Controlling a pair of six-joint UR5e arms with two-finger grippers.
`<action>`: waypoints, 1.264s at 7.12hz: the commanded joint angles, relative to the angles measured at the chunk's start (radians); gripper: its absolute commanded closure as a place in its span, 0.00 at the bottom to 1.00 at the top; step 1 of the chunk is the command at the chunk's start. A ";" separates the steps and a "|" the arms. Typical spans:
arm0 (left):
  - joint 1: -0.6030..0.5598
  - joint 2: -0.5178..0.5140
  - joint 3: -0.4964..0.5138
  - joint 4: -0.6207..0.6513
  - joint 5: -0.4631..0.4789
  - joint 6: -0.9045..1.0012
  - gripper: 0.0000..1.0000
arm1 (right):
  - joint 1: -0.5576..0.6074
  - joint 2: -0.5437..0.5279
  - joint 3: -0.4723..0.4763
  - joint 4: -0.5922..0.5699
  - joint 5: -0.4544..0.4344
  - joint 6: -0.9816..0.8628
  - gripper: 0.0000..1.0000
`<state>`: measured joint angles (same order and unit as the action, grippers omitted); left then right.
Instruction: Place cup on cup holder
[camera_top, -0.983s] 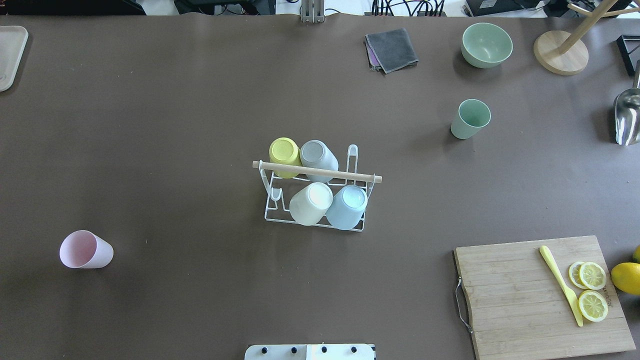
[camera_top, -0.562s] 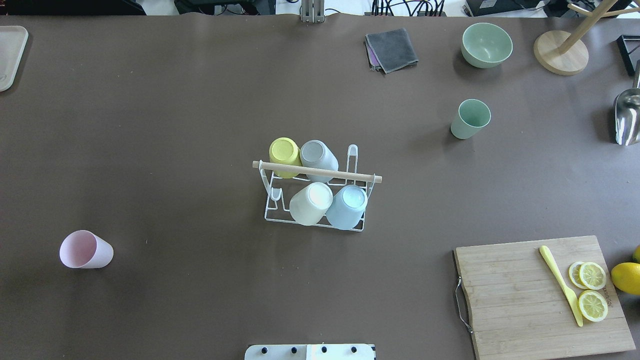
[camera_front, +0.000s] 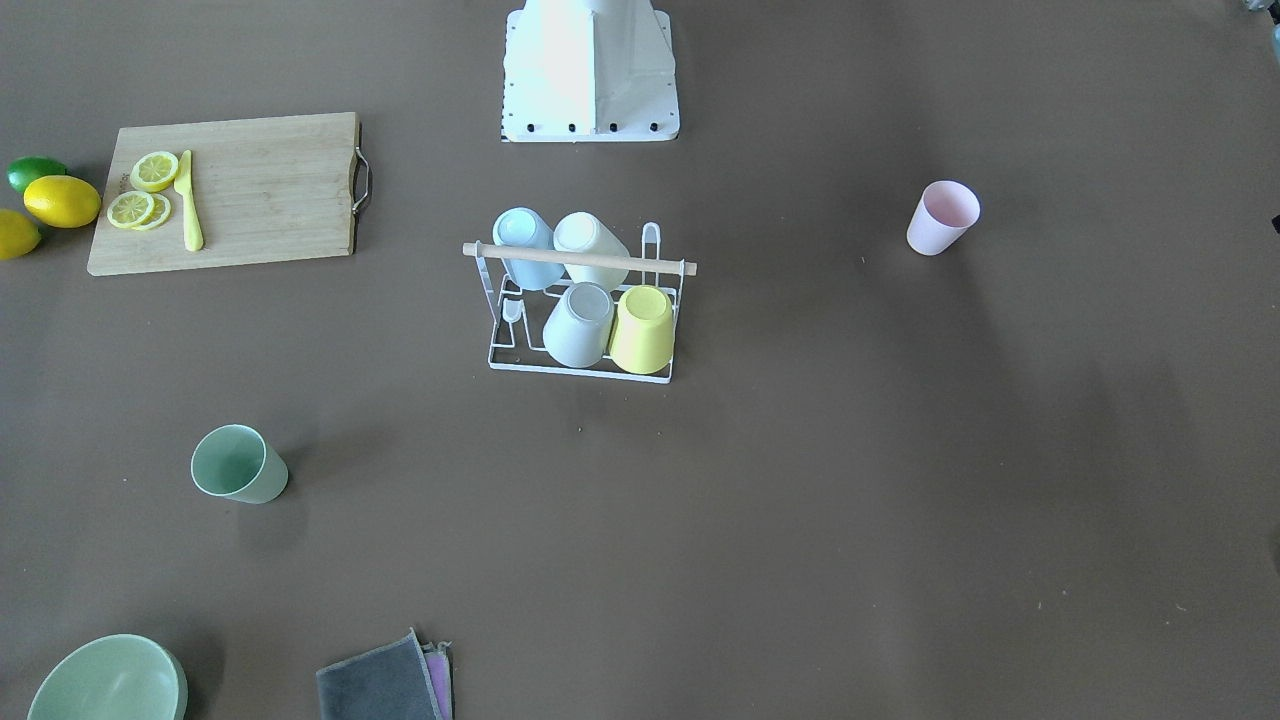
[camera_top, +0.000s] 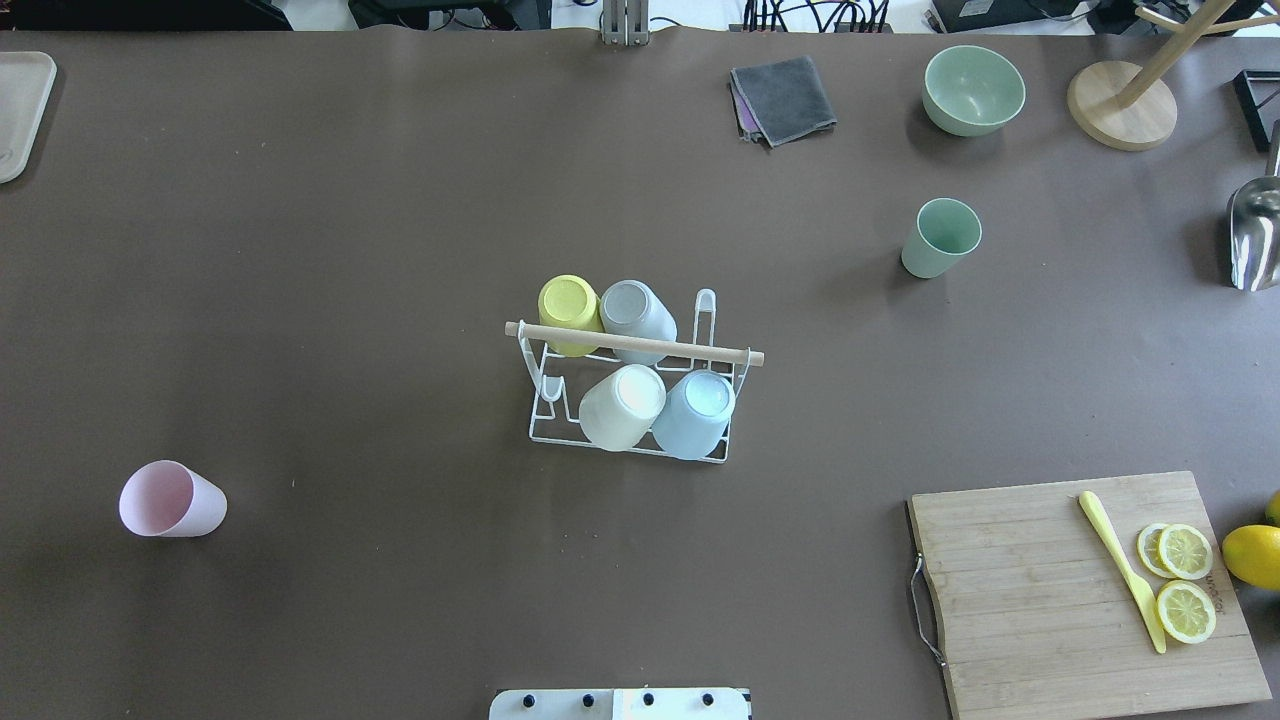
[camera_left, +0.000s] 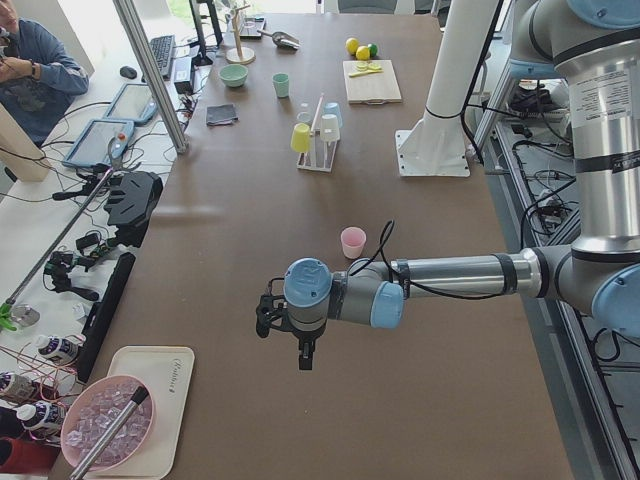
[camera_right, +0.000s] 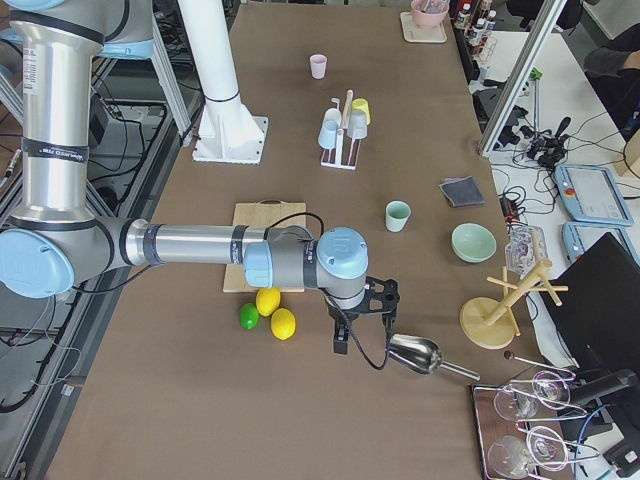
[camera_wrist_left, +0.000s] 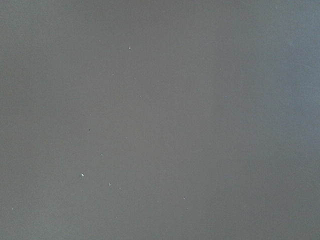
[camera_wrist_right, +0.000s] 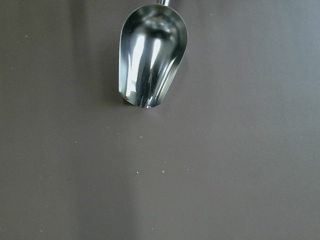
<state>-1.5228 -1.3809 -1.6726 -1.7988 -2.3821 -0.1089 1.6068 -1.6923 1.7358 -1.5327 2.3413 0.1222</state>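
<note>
The white wire cup holder (camera_top: 700, 351) with a wooden rod handle stands mid-table and also shows in the front view (camera_front: 580, 260). Several cups sit upside down on its prongs: yellow, grey, cream and blue. A pink cup (camera_top: 172, 499) stands upright, alone on the left side. A green cup (camera_top: 940, 238) stands upright on the right side. My left gripper (camera_left: 303, 355) hangs over bare table, nearer the left end than the pink cup (camera_left: 352, 241). My right gripper (camera_right: 342, 340) hangs near the right end, beside a metal scoop (camera_right: 415, 354). I cannot tell whether either is open or shut.
A bamboo cutting board (camera_top: 1040, 580) with lemon slices and a yellow knife lies front right, with lemons (camera_top: 1252, 555) beside it. A green bowl (camera_top: 973, 90), a grey cloth (camera_top: 783, 98) and a wooden stand (camera_top: 1120, 105) sit at the back. A tray (camera_top: 18, 110) lies far left.
</note>
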 joint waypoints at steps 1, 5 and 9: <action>0.009 -0.096 0.001 0.007 0.078 0.000 0.01 | -0.088 0.000 0.078 0.000 0.004 0.115 0.00; 0.048 -0.249 -0.006 0.286 0.169 -0.003 0.01 | -0.309 0.136 0.194 0.002 -0.020 0.527 0.00; 0.307 -0.534 0.165 0.581 0.212 0.003 0.01 | -0.603 0.258 0.242 -0.009 -0.227 0.593 0.00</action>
<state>-1.2972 -1.8015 -1.6098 -1.3261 -2.1717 -0.1099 1.0941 -1.4773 1.9794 -1.5345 2.1525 0.7245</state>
